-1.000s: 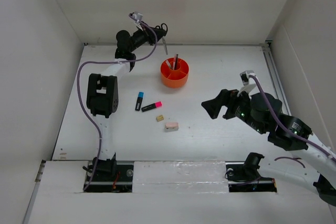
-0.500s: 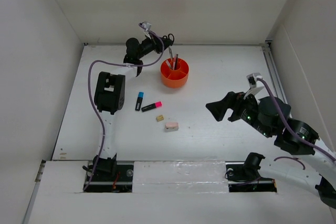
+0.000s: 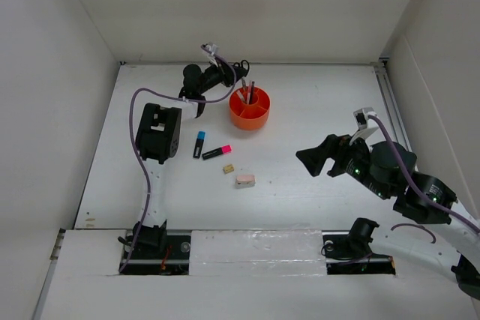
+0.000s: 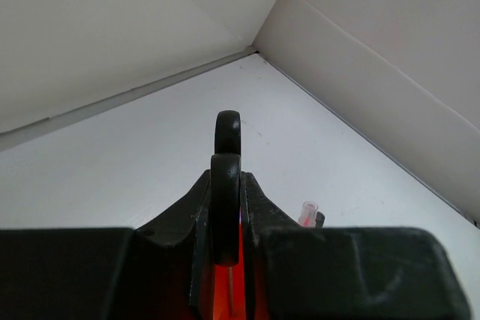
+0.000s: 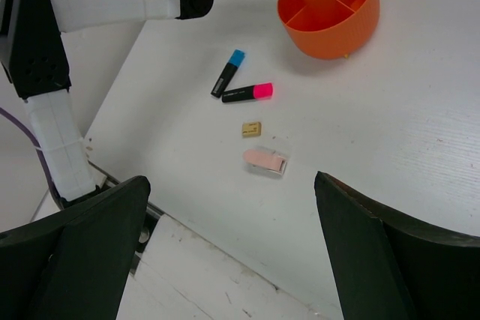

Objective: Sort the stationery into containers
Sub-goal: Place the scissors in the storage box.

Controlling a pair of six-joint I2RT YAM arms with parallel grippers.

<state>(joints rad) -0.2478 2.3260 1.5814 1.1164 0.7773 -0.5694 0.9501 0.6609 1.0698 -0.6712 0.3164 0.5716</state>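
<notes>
Scissors (image 4: 226, 185) in left tool (image 3: 235, 76) — over organiser (image 3: 248, 119)

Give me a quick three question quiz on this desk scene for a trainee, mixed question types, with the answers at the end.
1. True or false: the right claw is open and holds nothing.
2. What does the left claw grip at the orange organiser? A a pen; B the scissors; C an eraser.
3. How many stationery items lie on the table outside the organiser?
Key: 1 true. 2 B. 3 four: the blue-capped highlighter, the pink-capped highlighter, the tan eraser and the pinkish eraser.
</notes>
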